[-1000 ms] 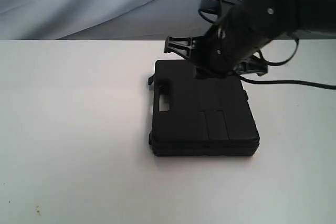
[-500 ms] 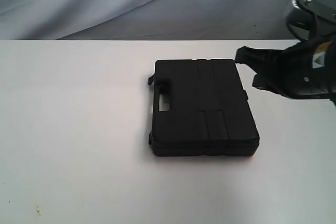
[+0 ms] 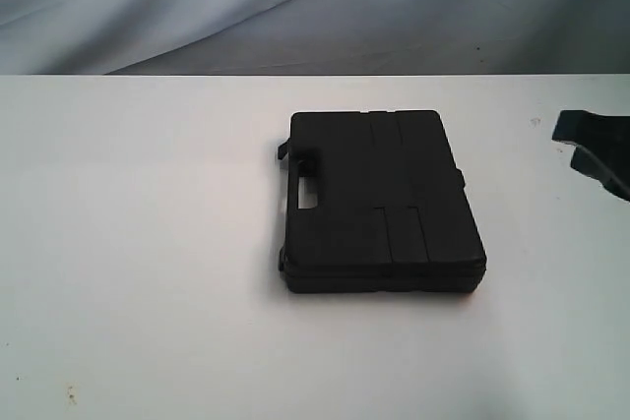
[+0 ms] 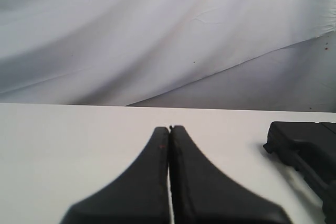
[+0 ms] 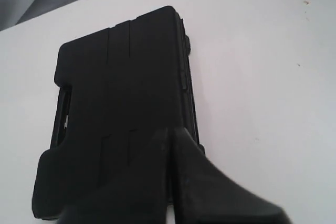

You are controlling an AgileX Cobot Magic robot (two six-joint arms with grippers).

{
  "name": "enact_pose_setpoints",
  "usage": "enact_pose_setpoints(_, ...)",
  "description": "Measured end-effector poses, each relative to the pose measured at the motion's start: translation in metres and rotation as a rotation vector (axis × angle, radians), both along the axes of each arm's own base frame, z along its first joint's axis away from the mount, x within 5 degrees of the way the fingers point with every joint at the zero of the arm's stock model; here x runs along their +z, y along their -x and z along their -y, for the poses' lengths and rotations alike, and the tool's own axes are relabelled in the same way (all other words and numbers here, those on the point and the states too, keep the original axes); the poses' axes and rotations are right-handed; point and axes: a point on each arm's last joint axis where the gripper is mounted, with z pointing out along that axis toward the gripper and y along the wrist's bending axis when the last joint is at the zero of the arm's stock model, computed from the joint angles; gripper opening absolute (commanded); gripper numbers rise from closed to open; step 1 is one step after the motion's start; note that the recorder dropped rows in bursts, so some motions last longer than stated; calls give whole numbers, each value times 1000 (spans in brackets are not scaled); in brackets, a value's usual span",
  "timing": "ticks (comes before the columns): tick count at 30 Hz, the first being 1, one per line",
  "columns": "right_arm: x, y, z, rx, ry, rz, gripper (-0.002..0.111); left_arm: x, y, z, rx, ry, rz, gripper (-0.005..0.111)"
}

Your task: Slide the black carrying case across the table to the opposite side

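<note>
Left gripper: jaws pressed together, empty, above the table.
Black carrying case: flat on the table, just right of centre, handle side facing left.
Right gripper: closed, holding nothing, apart from the case, at the right edge.

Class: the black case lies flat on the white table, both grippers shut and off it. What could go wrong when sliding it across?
1. The shut right gripper offers only a narrow tip; a push off-centre on the black case may spin it, not slide it.
2. The case is low and flat: the tip could ride over its top.
</note>
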Motion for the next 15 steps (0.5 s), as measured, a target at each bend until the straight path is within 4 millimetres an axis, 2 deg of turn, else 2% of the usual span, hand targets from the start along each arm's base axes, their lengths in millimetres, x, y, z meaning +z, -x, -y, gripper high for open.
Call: enact_pose_setpoints(15,1,47,43,-80,52,222,0,0,0,0,0,0,0,0)
